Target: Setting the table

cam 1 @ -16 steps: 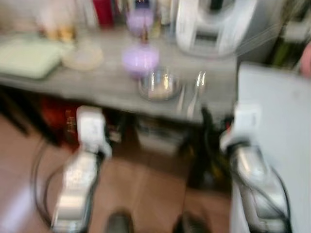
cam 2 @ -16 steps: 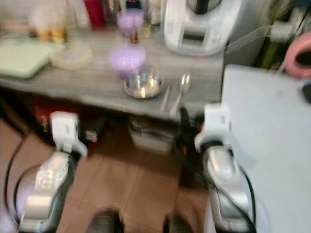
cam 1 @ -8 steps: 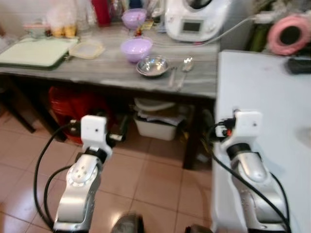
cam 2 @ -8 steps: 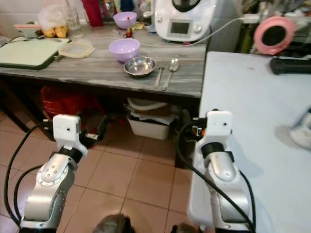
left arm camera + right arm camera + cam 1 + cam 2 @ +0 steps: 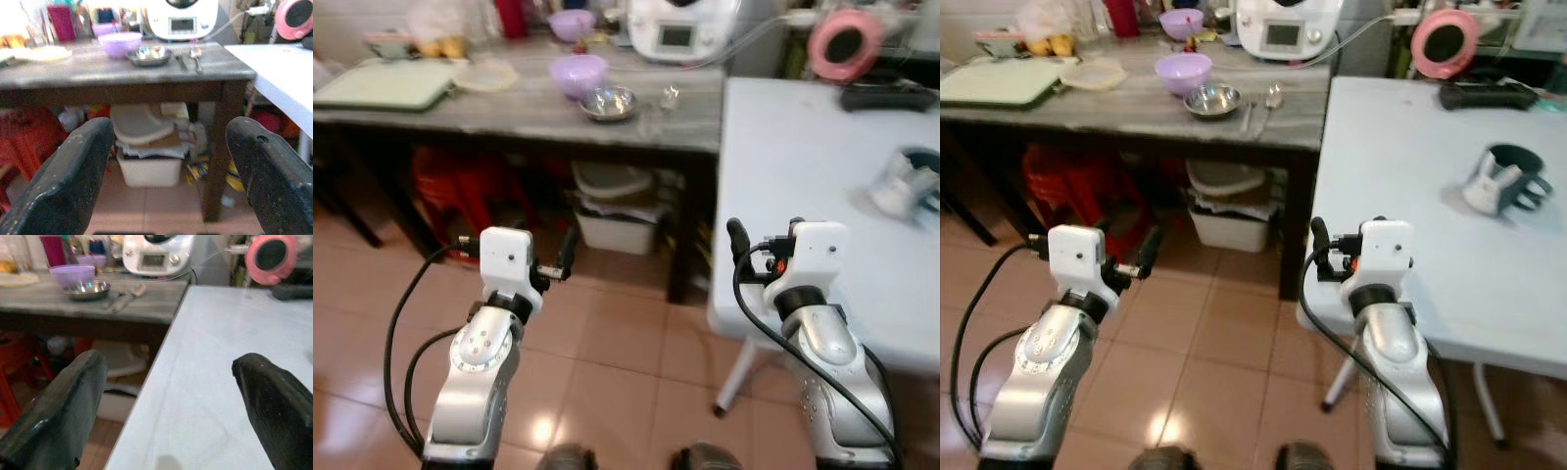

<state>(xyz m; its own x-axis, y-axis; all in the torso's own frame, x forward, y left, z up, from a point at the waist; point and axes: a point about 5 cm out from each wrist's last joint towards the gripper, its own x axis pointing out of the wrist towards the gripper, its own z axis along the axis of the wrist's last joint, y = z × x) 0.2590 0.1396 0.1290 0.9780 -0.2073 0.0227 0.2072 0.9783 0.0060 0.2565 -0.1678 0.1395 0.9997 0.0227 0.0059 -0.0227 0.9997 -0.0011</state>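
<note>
Small round steel bowl w/ metal spoon and lilac plastic bowl sit on grey wood bench, well apart from my left tool and right tool, both wide open, empty. Backing away from the bench; next I'd close in, then reach for the bowl.

Ahead of your grippers you have two purple bowls, one steel bowl, one spoon, one fork and two tables.
</note>
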